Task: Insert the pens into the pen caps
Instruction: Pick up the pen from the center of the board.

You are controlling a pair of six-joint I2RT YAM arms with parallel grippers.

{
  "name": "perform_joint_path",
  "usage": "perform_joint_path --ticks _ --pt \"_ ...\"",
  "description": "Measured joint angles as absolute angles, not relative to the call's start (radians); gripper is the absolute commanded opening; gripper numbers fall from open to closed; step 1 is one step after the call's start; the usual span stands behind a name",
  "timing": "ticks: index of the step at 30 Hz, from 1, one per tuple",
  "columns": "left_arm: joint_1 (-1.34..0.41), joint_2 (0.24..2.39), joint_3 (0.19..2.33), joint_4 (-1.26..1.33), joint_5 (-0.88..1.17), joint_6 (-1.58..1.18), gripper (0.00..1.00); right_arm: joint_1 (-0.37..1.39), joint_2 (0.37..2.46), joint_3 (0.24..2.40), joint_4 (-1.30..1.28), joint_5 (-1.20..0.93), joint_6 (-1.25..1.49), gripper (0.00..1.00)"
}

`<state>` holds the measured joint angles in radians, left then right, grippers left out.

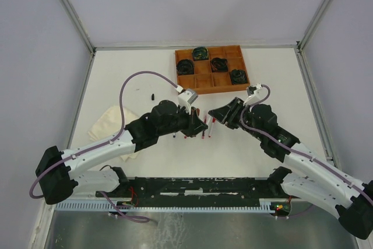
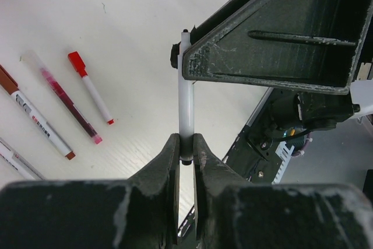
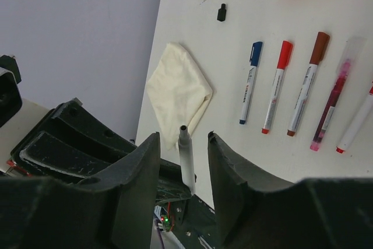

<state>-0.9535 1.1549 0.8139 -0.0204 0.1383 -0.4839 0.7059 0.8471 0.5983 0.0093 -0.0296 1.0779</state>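
Presently, white pen [image 2: 185, 100] is gripped by left hand [image 2: 186, 147]; its free end is flanked by right hand [image 3: 183, 139], fingers parted.

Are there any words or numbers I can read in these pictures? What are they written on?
None can be read.
Blue-capped pen: dark print along the barrel, too small to read.
Red-capped pen: print on the barrel, too blurred.
Brown-capped pen: print on the barrel, too blurred.
Wooden tray and cloth: no writing shows.
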Motion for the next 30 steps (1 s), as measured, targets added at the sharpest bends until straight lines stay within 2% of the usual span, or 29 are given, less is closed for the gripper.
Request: perform_joint_path --ticks 5,12,21,30 --pt "-0.958 1.167 0.814 -0.019 0.142 -0.484 0.03 0.706 0.874 0.598 0.023 -0.054 1.085 0.34" --pt "-0.962 1.171 0.814 -0.019 0.137 -0.484 0.03 0.706 0.894 0.598 0.030 -0.092 1.093 0.24" --pt "-0.962 1.171 0.818 -0.018 0.129 -0.485 0.32 0.698 0.902 0.598 0.030 -0.108 1.091 0.10" --pt "-0.962 1.192 0.823 -0.017 0.122 -0.485 0.33 0.700 0.900 0.598 0.046 -0.140 1.094 0.07"
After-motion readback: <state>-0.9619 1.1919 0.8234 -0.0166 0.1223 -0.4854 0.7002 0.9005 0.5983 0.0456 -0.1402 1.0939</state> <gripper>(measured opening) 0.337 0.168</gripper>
